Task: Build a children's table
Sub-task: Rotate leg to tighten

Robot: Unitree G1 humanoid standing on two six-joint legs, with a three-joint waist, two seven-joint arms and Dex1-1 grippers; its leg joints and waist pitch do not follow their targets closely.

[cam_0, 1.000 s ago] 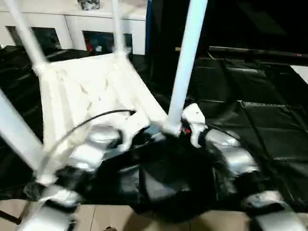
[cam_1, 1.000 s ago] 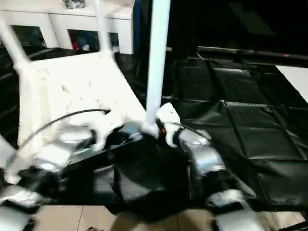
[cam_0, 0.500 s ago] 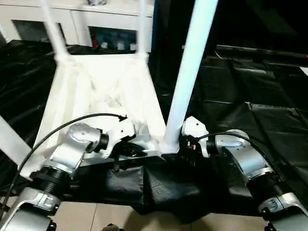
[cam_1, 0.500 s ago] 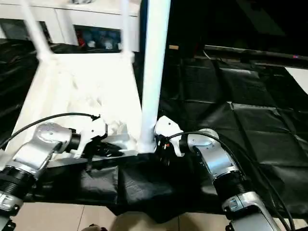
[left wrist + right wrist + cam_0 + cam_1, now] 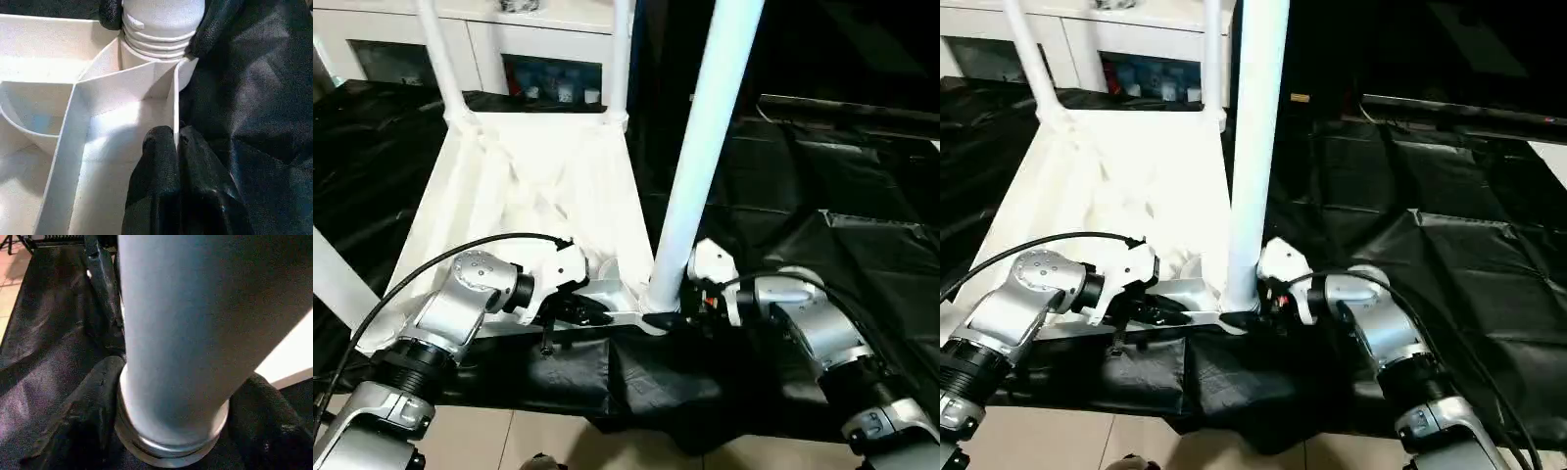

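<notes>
nearest, two silver forearms reach in over the black sheet [image 5: 822,264]. left gripper [image 5: 177,142] sits at the near edge of the upturned table top [image 5: 524,196]; its black fingers [image 5: 159,166] are pressed together on the thin white edge wall of the rim [image 5: 175,112], one pad inside, one outside. right gripper [image 5: 171,426] is at the base of the near right leg [image 5: 705,147]; its fingers [image 5: 85,411] stand on either side of the tube just above the corner socket [image 5: 651,304], apart by the tube's width, and contact cannot be told for certain. the leg stands upright in that socket, its ringed foot seated at the corner.

further on, the table top lies underside up on the black sheet, ribs showing. a near left leg [image 5: 333,284] rises at the left edge. two far legs [image 5: 435,54] and [image 5: 622,54] rise from the far corners.

beyond, a white cabinet [image 5: 489,39] with glass doors stands behind the sheet.
</notes>
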